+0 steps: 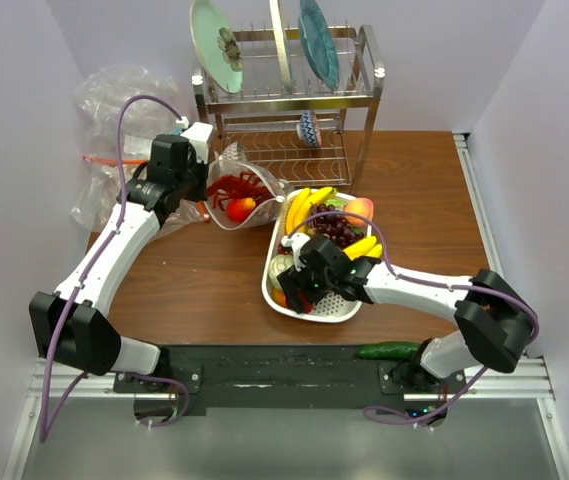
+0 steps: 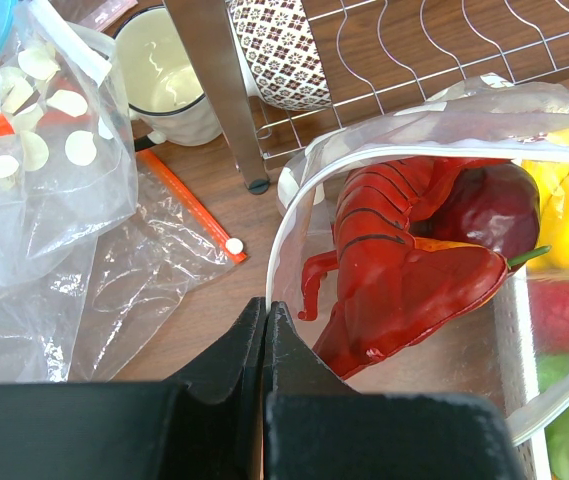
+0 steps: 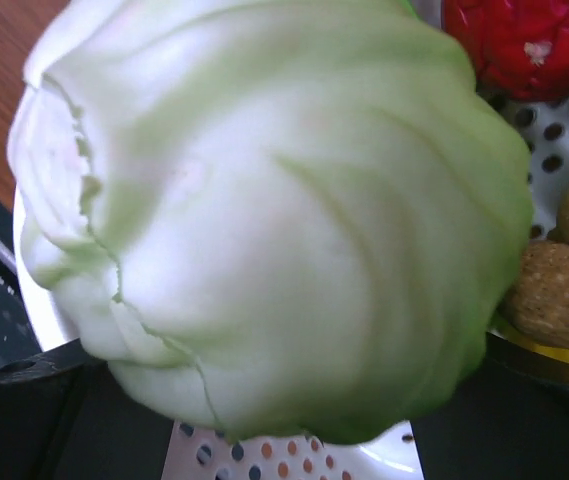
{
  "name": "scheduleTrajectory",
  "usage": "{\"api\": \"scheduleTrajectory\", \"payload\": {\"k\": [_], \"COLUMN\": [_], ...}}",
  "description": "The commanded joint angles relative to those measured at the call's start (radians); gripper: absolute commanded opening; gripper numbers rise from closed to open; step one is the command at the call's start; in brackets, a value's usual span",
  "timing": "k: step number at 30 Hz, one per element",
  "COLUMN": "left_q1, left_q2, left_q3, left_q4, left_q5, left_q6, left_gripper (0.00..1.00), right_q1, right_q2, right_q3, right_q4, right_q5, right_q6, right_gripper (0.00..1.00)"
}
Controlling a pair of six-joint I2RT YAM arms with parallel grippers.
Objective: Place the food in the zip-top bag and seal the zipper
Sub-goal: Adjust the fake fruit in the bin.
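The zip-top bag (image 1: 247, 185) lies with its mouth held up toward the white tray (image 1: 339, 310). My left gripper (image 1: 206, 190) (image 2: 266, 303) is shut on the zipper (image 2: 276, 240) at the bag's (image 2: 484, 110) near rim. Inside the bag I see food: a red lobster (image 2: 394, 270) (image 1: 232, 187) and a dark red apple (image 2: 489, 205). My right gripper (image 1: 299, 277) (image 3: 294, 440) is low in the tray, open wide. A pale green cabbage (image 3: 274, 210) fills the space between its fingers. Whether the pads touch it is hidden. A red fruit (image 3: 524, 40) lies beyond.
Bananas (image 1: 304, 205), dark grapes (image 1: 336, 230) and a peach (image 1: 360, 208) fill the tray's far end. A dish rack (image 1: 284, 110) stands behind, with a mug (image 2: 169, 70) and patterned bowl (image 2: 279, 50). A bulky clear bag (image 1: 114, 130) sits far left. A cucumber (image 1: 386, 350) lies at the near edge.
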Motion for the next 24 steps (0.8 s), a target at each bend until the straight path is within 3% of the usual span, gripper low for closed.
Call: {"api": "scheduleTrajectory", "payload": {"k": [1, 7, 10, 11, 15, 24], "left_q1": [0.010, 0.010, 0.010, 0.010, 0.010, 0.010], "left_q2": [-0.025, -0.025, -0.027, -0.027, -0.027, -0.025], "left_q3": [0.015, 0.016, 0.016, 0.016, 0.015, 0.018], "left_q4": [0.044, 0.044, 0.044, 0.044, 0.044, 0.044], "left_q5": [0.005, 0.004, 0.002, 0.004, 0.002, 0.005], "left_q6": [0.016, 0.016, 0.016, 0.016, 0.016, 0.016], "left_gripper": [0.00, 0.00, 0.00, 0.00, 0.00, 0.00], "right_q1": [0.022, 0.035, 0.039, 0.041, 0.042, 0.042], "right_q2": [0.073, 0.119, 0.120, 0.115, 0.054, -0.129], "right_q3": [-0.043, -0.037, -0.032, -0.035, -0.034, 0.079], "right_q4": [0.052, 0.054, 0.052, 0.054, 0.026, -0.239], "right_q5": [0.001, 0.029, 0.032, 0.033, 0.047, 0.090], "right_q6": [-0.002, 0.007, 0.009, 0.009, 0.007, 0.006], "right_gripper": [0.81, 0.84, 0.70, 0.58, 0.49, 0.52]}}
